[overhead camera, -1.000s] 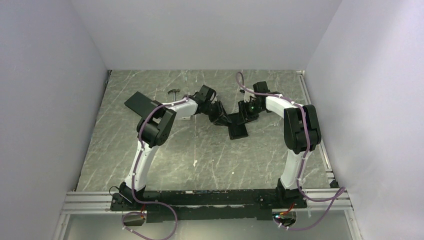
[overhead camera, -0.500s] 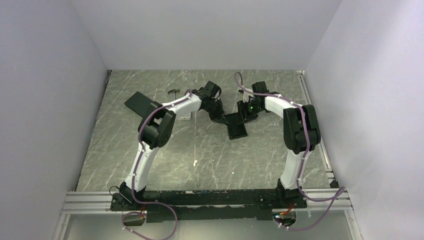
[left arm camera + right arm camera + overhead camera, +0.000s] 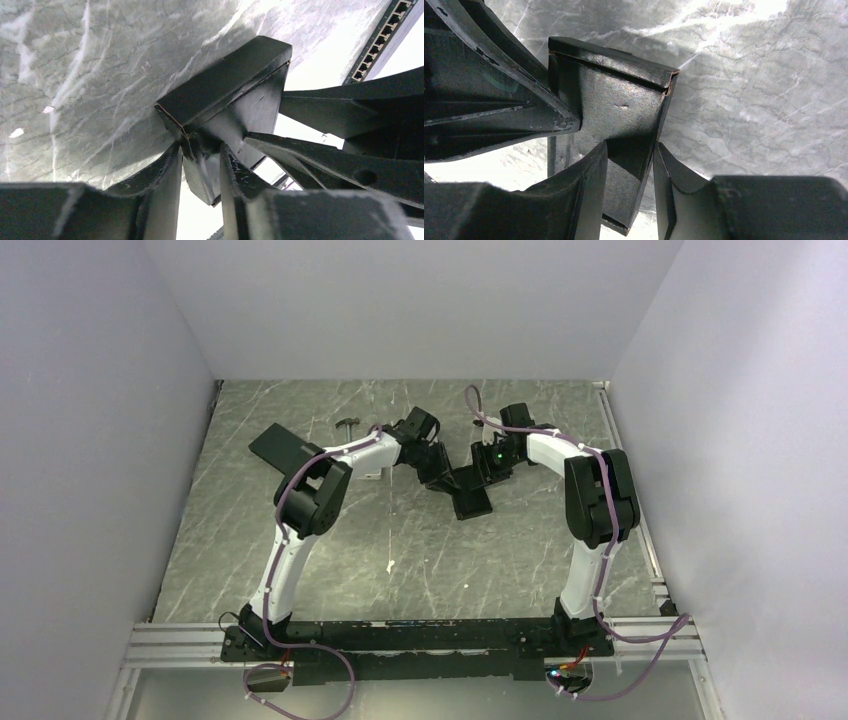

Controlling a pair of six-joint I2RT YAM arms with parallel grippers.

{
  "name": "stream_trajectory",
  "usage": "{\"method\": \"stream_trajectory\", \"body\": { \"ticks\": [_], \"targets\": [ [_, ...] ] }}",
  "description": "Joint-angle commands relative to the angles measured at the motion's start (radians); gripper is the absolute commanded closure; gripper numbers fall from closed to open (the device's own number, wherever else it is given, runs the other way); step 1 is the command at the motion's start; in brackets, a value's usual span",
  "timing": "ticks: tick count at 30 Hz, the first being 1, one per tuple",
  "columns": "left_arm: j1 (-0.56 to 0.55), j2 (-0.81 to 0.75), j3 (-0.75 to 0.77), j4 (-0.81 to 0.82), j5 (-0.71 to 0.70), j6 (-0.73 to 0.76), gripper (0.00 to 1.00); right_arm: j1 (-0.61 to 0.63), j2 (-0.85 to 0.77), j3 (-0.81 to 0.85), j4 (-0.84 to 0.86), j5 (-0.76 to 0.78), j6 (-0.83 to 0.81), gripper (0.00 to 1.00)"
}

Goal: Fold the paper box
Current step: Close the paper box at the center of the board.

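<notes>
Clasping paper box (image 3: 472, 502): left tool (image 3: 200, 155), right tool (image 3: 630, 150)

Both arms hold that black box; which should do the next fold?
Probably the left: left fingers pinch an end flap of the paper box, while right fingers clamp its broad panel, steadying it.

Marbled table (image 3: 450, 560), walled in
Plain white walls (image 3: 400, 300) close it in on three sides; its grey surface is veined white.
</notes>
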Motion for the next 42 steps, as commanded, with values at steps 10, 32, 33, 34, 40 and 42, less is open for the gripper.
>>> {"method": "stream_trajectory", "body": {
  "ticks": [10, 32, 33, 34, 40, 42],
  "targets": [
    [-0.042, -0.002, -0.046, 0.16, 0.111, -0.055, 1.0, 0.057, 0.047, -0.022, 0.002, -0.038, -0.008, 0.67],
    [0.047, 0.05, 0.121, -0.102, 0.031, 0.161, 0.68, 0.056, 0.053, -0.022, -0.001, -0.036, -0.012, 0.68],
    [0.051, 0.052, 0.128, -0.113, 0.026, 0.171, 0.68, 0.056, 0.054, -0.021, -0.002, -0.035, -0.012, 0.69],
    [0.056, 0.055, 0.136, -0.125, 0.022, 0.181, 0.68, 0.057, 0.054, -0.021, -0.003, -0.037, -0.012, 0.68],
    [0.072, 0.099, 0.217, -0.212, 0.003, 0.245, 0.7, 0.057, 0.055, -0.021, -0.002, -0.035, -0.014, 0.69],
    [0.073, 0.12, 0.251, -0.246, -0.005, 0.265, 0.7, 0.056, 0.055, -0.021, -0.002, -0.035, -0.014, 0.69]
  ]
}}
